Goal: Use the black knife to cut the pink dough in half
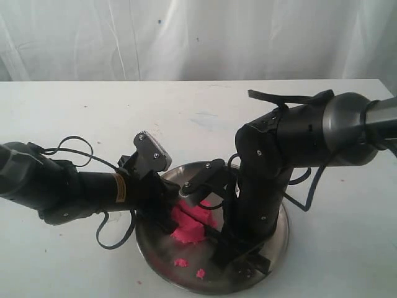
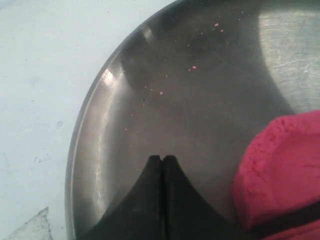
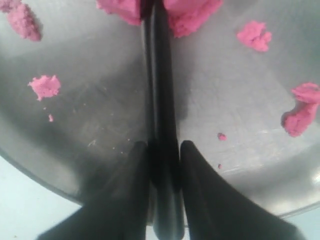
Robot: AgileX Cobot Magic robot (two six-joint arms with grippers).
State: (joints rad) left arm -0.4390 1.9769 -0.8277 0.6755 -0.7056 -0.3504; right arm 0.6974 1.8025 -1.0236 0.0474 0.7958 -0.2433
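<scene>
On the white worktop (image 1: 74,267), my left tool (image 2: 162,161) rests pinched together and empty on the steel plate (image 2: 150,55) left of the pink dough (image 1: 189,225), while my right tool (image 3: 164,146) clamps the black knife (image 3: 161,100), its blade sunk into the lump mid-plate.

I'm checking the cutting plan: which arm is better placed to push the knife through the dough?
The right. Its gripper is shut on the black knife, whose blade already meets the pink dough. The left gripper is shut, empty, beside the dough.
</scene>
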